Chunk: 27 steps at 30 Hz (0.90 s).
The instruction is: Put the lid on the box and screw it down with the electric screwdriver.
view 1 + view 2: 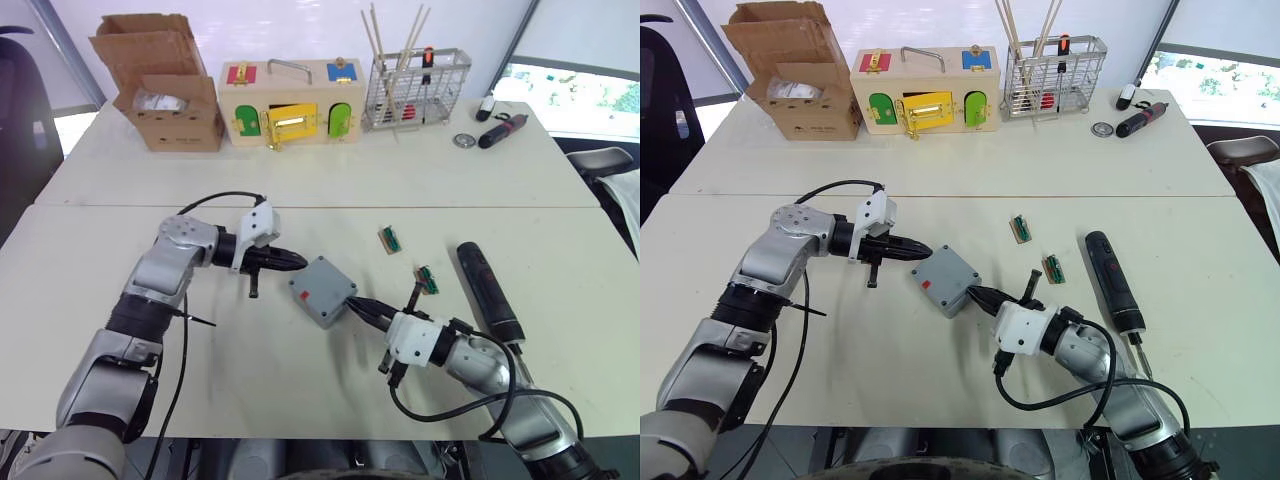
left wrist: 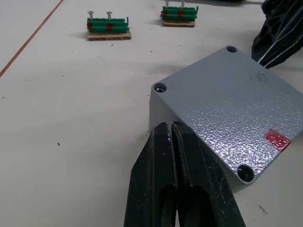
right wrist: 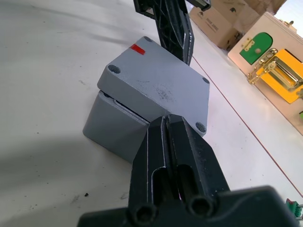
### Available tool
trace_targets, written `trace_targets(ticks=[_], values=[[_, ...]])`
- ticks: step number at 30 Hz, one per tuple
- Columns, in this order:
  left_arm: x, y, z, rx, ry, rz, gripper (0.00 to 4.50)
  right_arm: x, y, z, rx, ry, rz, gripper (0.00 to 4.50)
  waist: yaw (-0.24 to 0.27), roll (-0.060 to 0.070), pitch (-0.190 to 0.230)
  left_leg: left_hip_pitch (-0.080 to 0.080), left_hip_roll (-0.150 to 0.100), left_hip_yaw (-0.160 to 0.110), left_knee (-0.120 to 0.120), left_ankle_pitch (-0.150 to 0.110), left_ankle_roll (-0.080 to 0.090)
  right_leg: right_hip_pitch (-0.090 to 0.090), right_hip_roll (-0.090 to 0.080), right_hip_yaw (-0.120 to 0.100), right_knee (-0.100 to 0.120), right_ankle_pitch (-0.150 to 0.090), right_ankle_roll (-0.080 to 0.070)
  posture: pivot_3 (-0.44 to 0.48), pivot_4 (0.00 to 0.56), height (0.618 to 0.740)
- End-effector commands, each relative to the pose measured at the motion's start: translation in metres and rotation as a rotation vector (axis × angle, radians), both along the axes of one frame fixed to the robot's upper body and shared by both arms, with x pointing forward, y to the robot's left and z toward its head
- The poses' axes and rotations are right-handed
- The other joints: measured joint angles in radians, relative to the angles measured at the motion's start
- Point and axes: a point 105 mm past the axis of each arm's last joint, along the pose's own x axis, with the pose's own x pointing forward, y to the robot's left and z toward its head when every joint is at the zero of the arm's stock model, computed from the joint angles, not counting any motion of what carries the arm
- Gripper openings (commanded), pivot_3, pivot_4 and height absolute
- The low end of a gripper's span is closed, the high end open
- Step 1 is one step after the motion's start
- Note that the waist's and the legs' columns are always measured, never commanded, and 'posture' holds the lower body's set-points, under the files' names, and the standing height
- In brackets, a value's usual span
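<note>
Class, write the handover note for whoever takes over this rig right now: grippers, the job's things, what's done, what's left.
Left gripper: shut, tips against one side of the lid.
Right gripper: shut, tips against the opposite side.
The lid sits on the box, slightly skewed with a gap showing.
Electric screwdriver lies untouched on the table beside the right arm.
Done: lid placed. Left: square it up, pick up the screwdriver, drive the corner screws.

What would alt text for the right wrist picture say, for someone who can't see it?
A grey lid with a red mark sits slightly askew on a grey box on a white table. The right gripper, shut, touches its near edge; the left gripper, also shut, meets the far edge.
</note>
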Motion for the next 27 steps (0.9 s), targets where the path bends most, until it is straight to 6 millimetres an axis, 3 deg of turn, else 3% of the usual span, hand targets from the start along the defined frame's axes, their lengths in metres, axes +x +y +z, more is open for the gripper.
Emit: trace_targets(ticks=[1,27], values=[[-0.009,-0.014,0.005,-0.022,-0.024,-0.062,0.06,0.0,0.002,0.014,0.026,-0.057,0.002,0.0,0.0,0.0,0.0,0.0,0.0,0.0,0.0,0.0,0.0,0.0,0.0,0.0,0.0,0.0,0.0,0.0,0.15,0.74],[-0.011,-0.024,0.0,-0.018,-0.039,-0.085,0.06,-0.004,0.007,0.015,0.045,-0.048,0.025,0.0,0.0,0.0,0.0,0.0,0.0,0.0,0.0,0.0,0.0,0.0,0.0,0.0,0.0,0.0,0.0,0.0,0.15,0.74]])
